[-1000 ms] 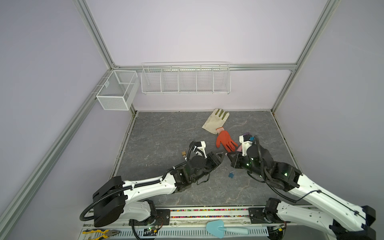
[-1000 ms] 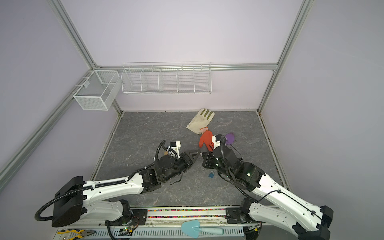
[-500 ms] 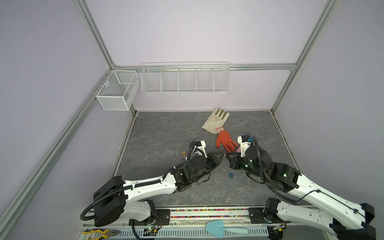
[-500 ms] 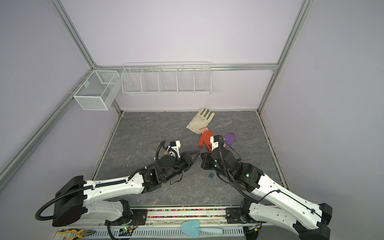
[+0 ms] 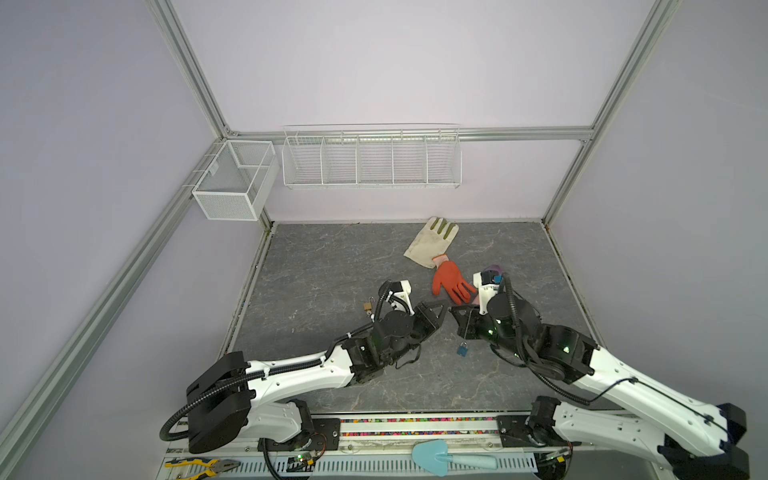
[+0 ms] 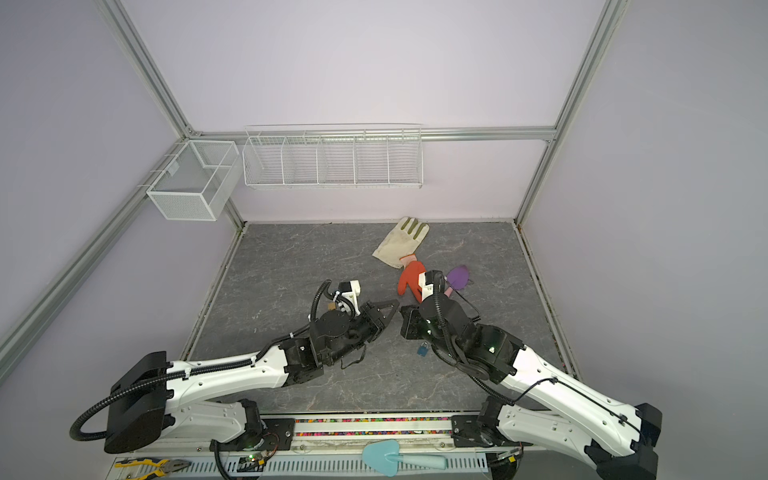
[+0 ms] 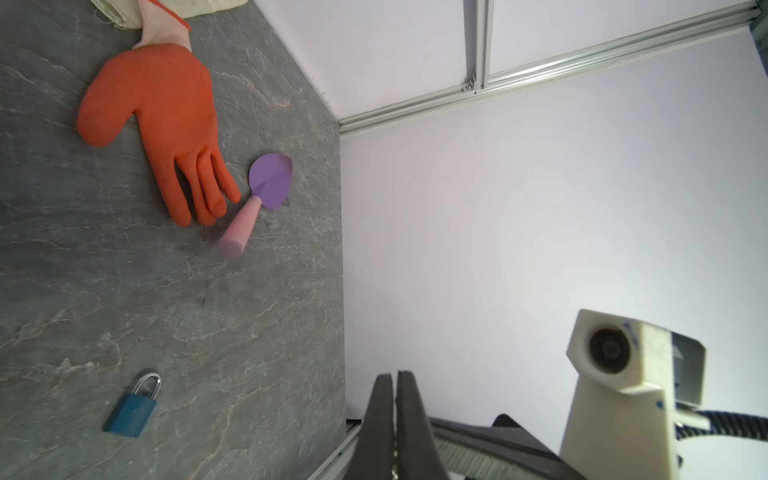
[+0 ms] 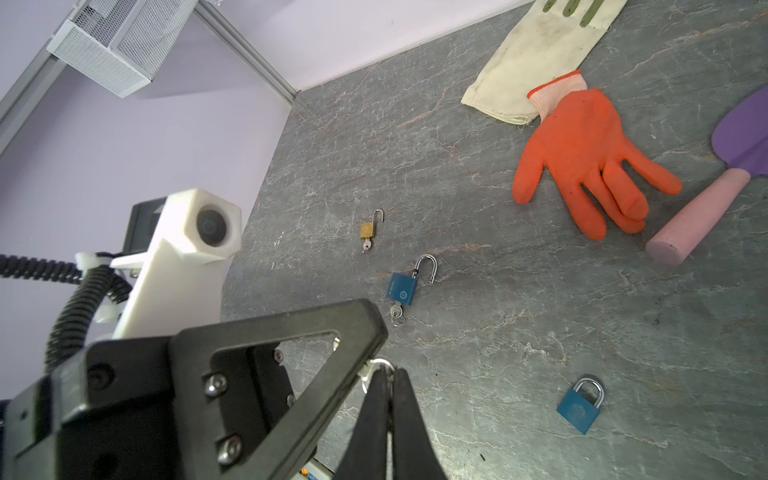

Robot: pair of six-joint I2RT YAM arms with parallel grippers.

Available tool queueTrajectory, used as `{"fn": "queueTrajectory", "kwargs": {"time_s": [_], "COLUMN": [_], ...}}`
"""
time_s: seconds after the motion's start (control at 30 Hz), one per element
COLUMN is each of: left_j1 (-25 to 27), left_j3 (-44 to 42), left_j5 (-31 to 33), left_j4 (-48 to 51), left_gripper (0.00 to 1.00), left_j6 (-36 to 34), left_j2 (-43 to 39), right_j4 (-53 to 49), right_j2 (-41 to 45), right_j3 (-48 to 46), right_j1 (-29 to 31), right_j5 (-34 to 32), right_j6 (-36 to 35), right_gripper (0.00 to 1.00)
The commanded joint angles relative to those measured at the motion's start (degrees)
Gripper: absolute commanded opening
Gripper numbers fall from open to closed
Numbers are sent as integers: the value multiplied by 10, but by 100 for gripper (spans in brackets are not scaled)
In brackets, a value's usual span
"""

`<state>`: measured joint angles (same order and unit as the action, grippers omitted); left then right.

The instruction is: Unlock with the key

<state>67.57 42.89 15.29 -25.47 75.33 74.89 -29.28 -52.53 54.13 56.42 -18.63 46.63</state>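
Tabletop (image 5: 332, 270), grey veined stone within lilac walls (image 5: 374, 62), bears a blue padlock (image 5: 462, 350).

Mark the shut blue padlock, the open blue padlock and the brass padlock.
shut blue padlock (image 8: 577, 412): right wrist view, on its blue body.
open blue padlock (image 8: 402, 288): right wrist view, on its blue body.
brass padlock (image 8: 366, 230): right wrist view, on its brass body.

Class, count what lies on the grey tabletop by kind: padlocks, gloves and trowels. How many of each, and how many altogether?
Padlocks: 3 (brass padlock, open blue padlock, shut blue padlock)
Gloves: 2 (cream glove, orange glove)
Trowels: 1 (purple trowel)
Total: 6
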Motion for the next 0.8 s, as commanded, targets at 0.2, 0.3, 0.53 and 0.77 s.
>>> {"fn": "queueTrajectory", "kwargs": {"time_s": [0.2, 0.3, 0.53, 0.77], "left_j1": [-40, -66, -79, -79], "left_j3": [-12, -10, 19, 39], "left_j5": [-45, -109, -195, -240], "left_j4": [-41, -56, -48, -60], "left_gripper": [0, 0, 0, 0], "left_j6": [-137, -189, -276, -296], "left_j2": [-45, -53, -72, -73], "right_j4": [9, 21, 48, 97], "right_j2": [52, 66, 99, 100], "right_j3": [22, 23, 18, 3], "right_j1": [-7, -32, -106, -142], "right_j5": [75, 171, 351, 401], "right_j6": [-71, -103, -115, -82], "right_gripper": [52, 63, 67, 58]}}
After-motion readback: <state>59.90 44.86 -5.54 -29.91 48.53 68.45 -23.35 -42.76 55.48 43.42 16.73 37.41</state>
